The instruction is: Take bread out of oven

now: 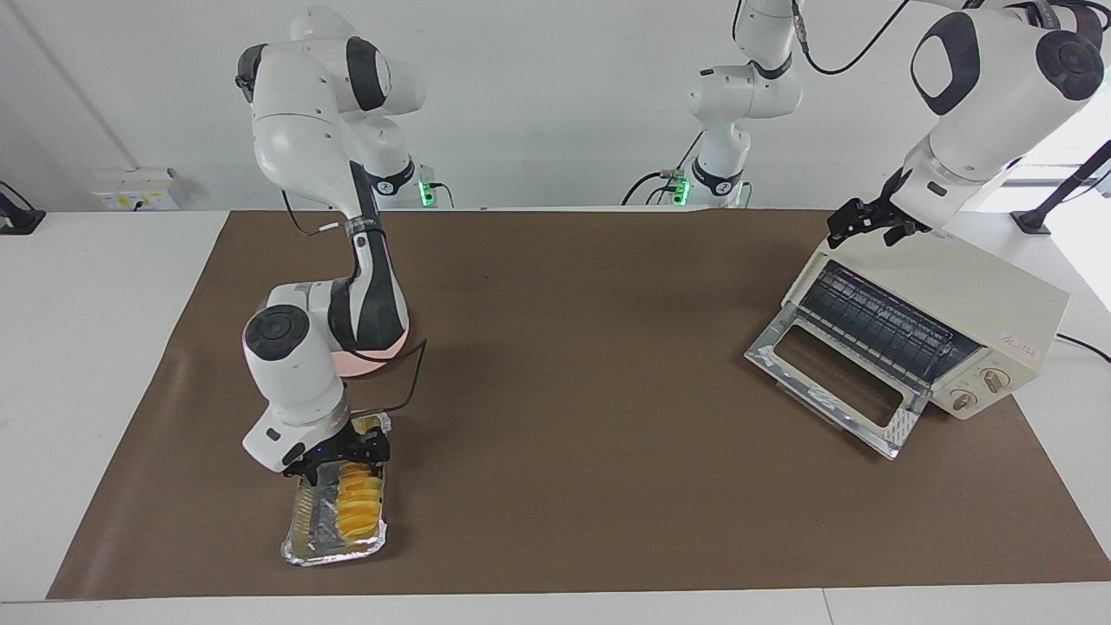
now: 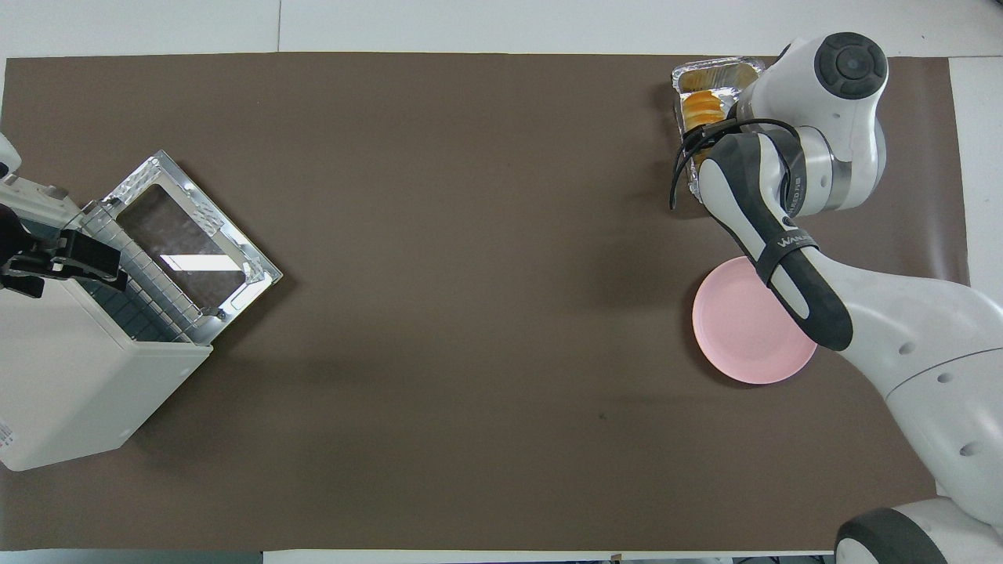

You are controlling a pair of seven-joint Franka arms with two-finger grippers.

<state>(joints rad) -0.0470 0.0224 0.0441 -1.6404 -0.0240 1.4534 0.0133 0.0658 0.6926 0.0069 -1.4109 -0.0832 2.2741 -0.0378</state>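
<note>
The bread (image 1: 358, 505) lies in a crinkled foil tray (image 1: 333, 548) at the right arm's end of the tabletop (image 1: 573, 408), farther from the robots than the pink plate (image 2: 744, 338). Its long axis runs toward and away from the robots, in line with the tray's own length, with the ridged segments crossing it. It sits along the tray's side toward the middle of the tabletop.

The right tool (image 1: 340, 461) hangs over the tray's end nearer the robots, just above that end of the loaf. Its fingers are spread and hold nothing — whether a fingertip already touches the bread is hard to say, since the tool's dark body covers that end. In the overhead view the arm's wrist hides most of the tray, and only a few orange segments (image 2: 700, 108) show.

The oven (image 1: 955, 299) stands at the left arm's end, its glass door (image 1: 833, 378) dropped open toward the tabletop's middle and the wire rack (image 1: 877, 323) bare. The left tool (image 1: 862, 221) waits over the oven's top, near the middle of its door-side edge, fingers spread and holding nothing.
</note>
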